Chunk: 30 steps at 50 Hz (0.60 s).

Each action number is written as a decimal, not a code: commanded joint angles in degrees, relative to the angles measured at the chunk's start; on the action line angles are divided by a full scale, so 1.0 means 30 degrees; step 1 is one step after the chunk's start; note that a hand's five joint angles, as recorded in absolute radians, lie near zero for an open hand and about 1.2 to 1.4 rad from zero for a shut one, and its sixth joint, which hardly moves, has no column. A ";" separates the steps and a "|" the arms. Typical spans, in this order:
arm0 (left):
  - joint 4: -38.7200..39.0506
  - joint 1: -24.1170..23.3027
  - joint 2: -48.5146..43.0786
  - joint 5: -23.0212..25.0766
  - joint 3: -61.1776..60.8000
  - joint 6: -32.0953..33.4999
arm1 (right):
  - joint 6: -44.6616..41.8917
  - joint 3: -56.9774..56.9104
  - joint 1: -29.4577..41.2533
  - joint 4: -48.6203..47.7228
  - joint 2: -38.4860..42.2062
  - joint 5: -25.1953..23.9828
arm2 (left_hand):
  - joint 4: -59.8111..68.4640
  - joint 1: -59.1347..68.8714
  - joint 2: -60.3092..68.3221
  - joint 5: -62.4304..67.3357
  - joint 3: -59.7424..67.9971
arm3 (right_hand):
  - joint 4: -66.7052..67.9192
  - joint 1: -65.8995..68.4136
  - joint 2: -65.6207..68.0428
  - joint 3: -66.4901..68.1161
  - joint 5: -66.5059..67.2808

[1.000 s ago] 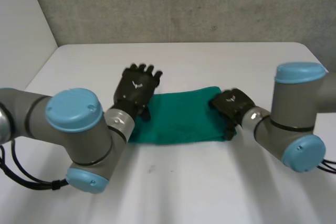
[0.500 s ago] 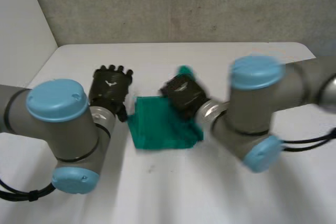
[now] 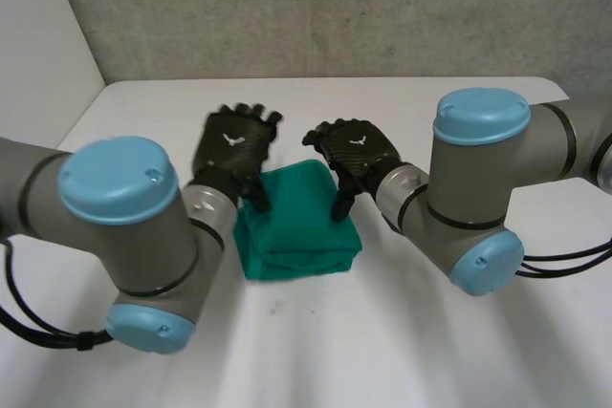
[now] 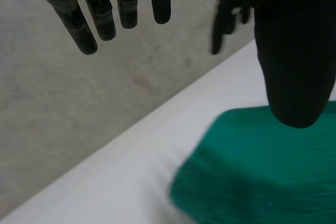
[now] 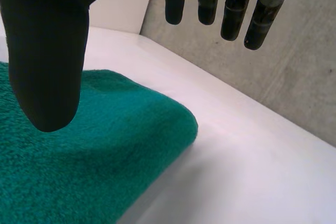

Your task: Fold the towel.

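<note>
The folded towel (image 3: 298, 222) lies on the table (image 3: 430, 332). The left robot hand (image 3: 232, 148) and right robot hand (image 3: 354, 150) are at its far corners, released.

Bare white table (image 3: 382, 351) against a rough grey wall (image 3: 335, 7).
The table has a rounded far-right corner and meets the speckled wall along its far edge; a plain white panel (image 3: 38, 35) stands at its left side.
</note>
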 commanded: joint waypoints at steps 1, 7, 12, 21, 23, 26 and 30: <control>-0.1784 -0.0334 -0.1858 0.0424 0.0652 -0.1182 | 0.0024 -0.1633 -0.0184 0.1679 0.2115 -0.0832 | -0.0402 -0.0352 -0.0353 -0.0742 -0.0505 | -0.0918 -0.0341 -0.0745 -0.0539 -0.1021; -0.4418 0.0631 -0.3819 -0.1213 0.1443 -0.1153 | -0.0064 -0.3924 -0.0242 0.4086 0.4084 -0.0715 | -0.0402 -0.0351 -0.0353 -0.0741 -0.0504 | -0.0918 -0.0341 -0.0745 -0.0539 -0.1021; -0.5387 0.1278 -0.4085 -0.1802 0.1472 -0.1094 | -0.0386 -0.4744 -0.0272 0.5550 0.4524 -0.0744 | -0.0474 -0.0423 -0.0425 -0.0813 -0.0576 | -0.0918 -0.0341 -0.0745 -0.0539 -0.1021; -0.5505 0.1248 -0.0957 -0.1014 0.1443 -0.1094 | -0.0094 -0.3694 -0.0504 0.5290 0.1955 -0.0803 | -0.0474 -0.0423 -0.0425 -0.0813 -0.0576 | -0.0918 -0.0341 -0.0745 -0.0539 -0.1021; -0.5475 0.1248 -0.0250 -0.0603 0.1501 -0.1094 | 0.0081 -0.3165 -0.0856 0.4734 0.0955 -0.0658 | -0.0474 -0.0423 -0.0425 -0.0813 -0.0576 | -0.0918 -0.0341 -0.0745 -0.0539 -0.1021; -0.5417 0.1394 0.0951 -0.0046 0.1618 -0.1123 | 0.0927 -0.1968 -0.1674 0.3070 -0.1324 0.0682 | -0.0474 -0.0423 -0.0425 -0.0813 -0.0576 | -0.0918 -0.0341 -0.0745 -0.0539 -0.1021; -0.5387 0.2210 0.3991 0.0220 0.2610 -0.1386 | 0.1751 -0.0414 -0.2787 0.0988 -0.4400 0.3638 | -0.0474 -0.0423 -0.0425 -0.0813 -0.0576 | -0.0918 -0.0341 -0.0745 -0.0539 -0.1021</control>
